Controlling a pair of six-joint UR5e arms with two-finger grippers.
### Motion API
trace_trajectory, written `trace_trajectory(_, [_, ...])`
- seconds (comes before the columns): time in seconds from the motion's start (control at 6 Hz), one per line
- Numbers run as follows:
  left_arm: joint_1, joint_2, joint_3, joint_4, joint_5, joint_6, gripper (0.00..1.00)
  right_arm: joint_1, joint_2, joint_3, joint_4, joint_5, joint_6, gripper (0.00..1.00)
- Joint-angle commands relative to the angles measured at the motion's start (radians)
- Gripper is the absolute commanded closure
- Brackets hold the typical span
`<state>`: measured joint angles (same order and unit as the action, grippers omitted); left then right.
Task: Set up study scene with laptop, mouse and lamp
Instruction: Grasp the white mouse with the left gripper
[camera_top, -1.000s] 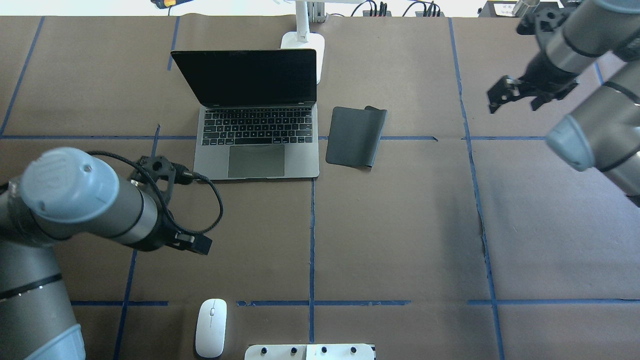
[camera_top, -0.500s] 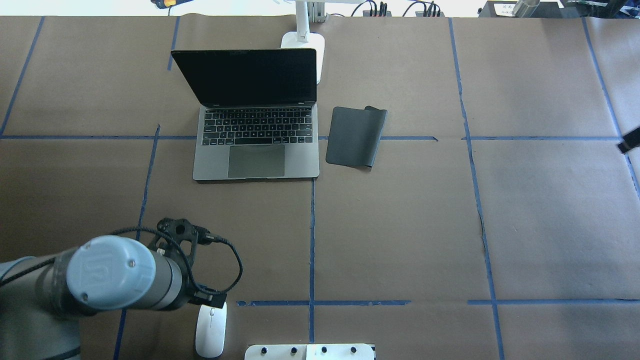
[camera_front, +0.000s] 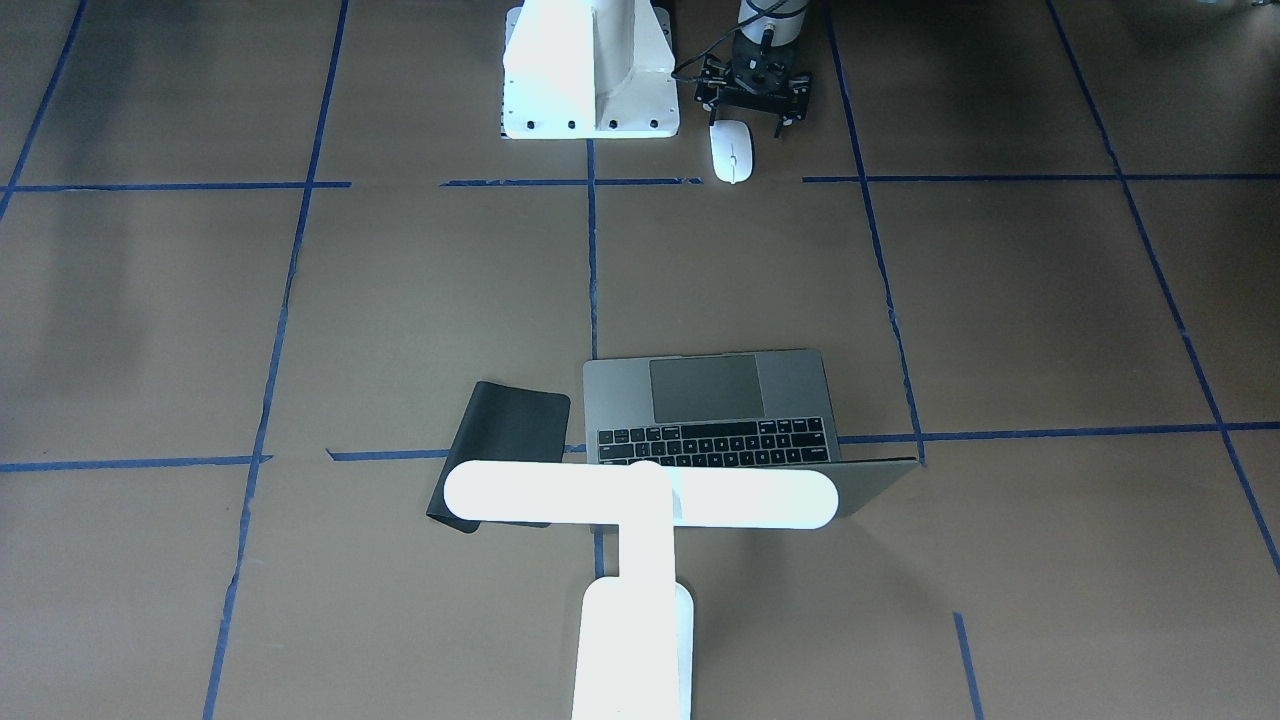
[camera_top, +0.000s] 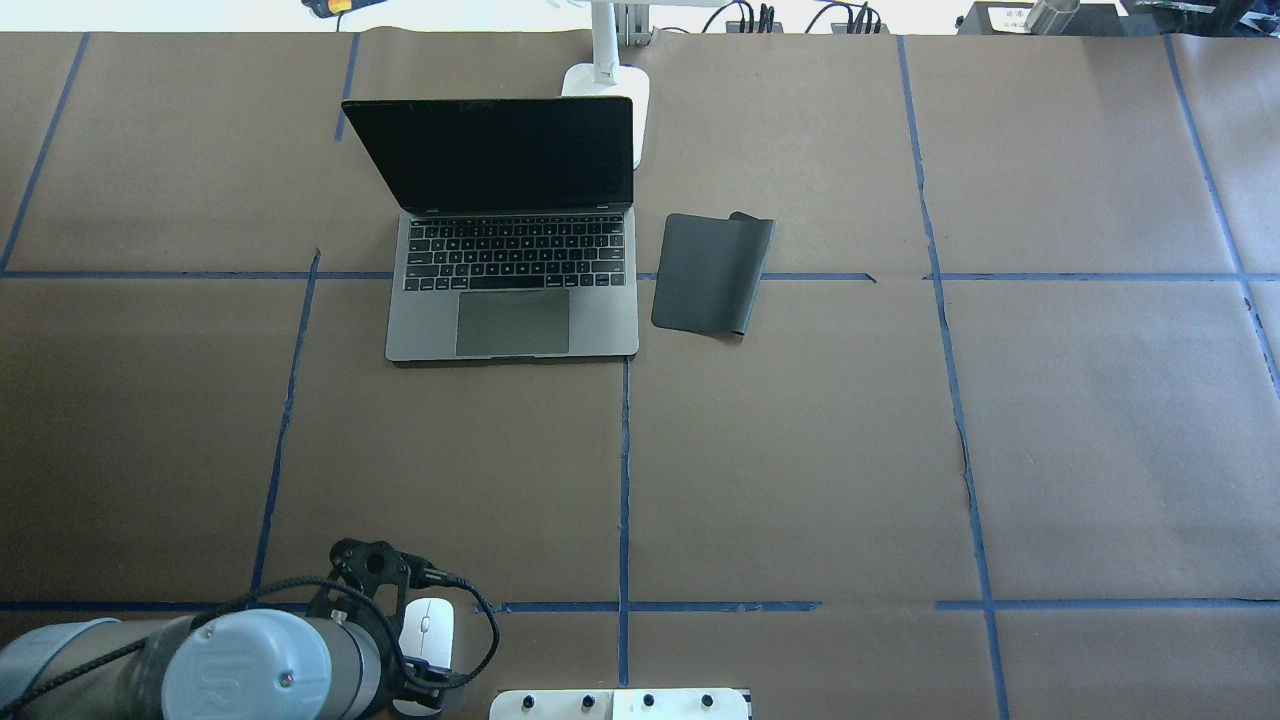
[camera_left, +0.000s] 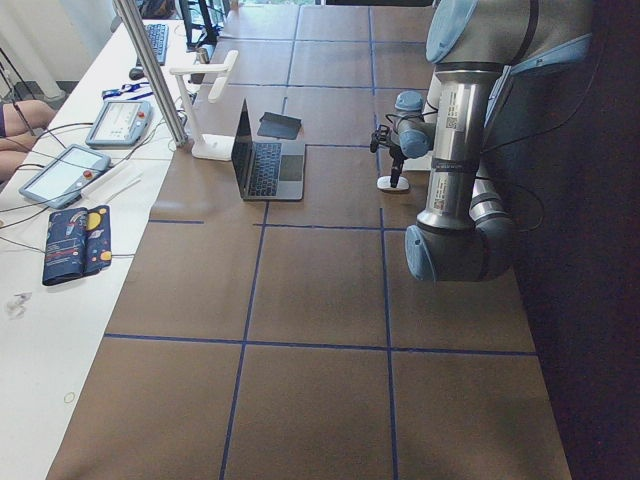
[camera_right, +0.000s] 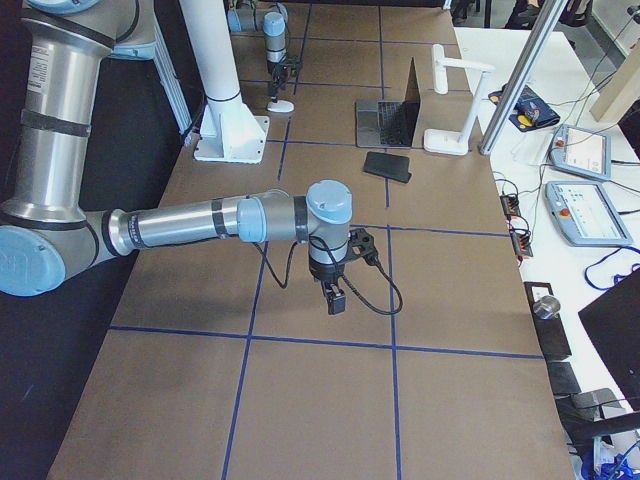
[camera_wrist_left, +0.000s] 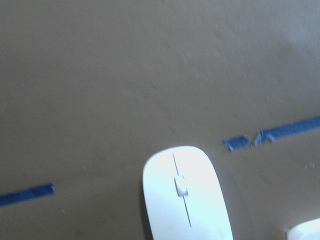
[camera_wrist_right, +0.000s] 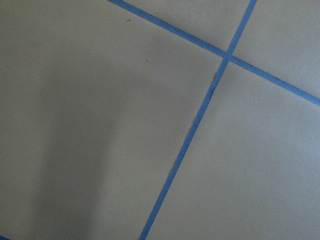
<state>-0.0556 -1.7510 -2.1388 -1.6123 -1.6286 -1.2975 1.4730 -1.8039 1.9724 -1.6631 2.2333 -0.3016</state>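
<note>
Centring the left end effector (camera_front: 748, 108), its jaws wide open, over the white mouse (camera_front: 732, 150) lying on the desk (camera_front: 1000, 300) beside the pedestal block (camera_front: 590, 80) should precede gently pinching its long sides.

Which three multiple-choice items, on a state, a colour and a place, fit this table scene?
1. The laptop is: A closed; B open, screen dark; C open, screen lit.
2. The mouse pad beside it is: A white; B blue; C black.
3. The mouse lies: A on the mouse pad; B on the laptop; C beside the white pedestal.
Key: B, keys and a black screen show from overhead; C, it is plainly black; C, the front-facing view shows it by the pedestal's corner.
</note>
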Motion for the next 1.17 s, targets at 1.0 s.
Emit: trace_trajectory(1.0, [0.031,-0.022,0.053,-0.008,0.032,-0.115,0.02,0.006,0.002,-0.003,0.0,0.0,-0.002,0.0])
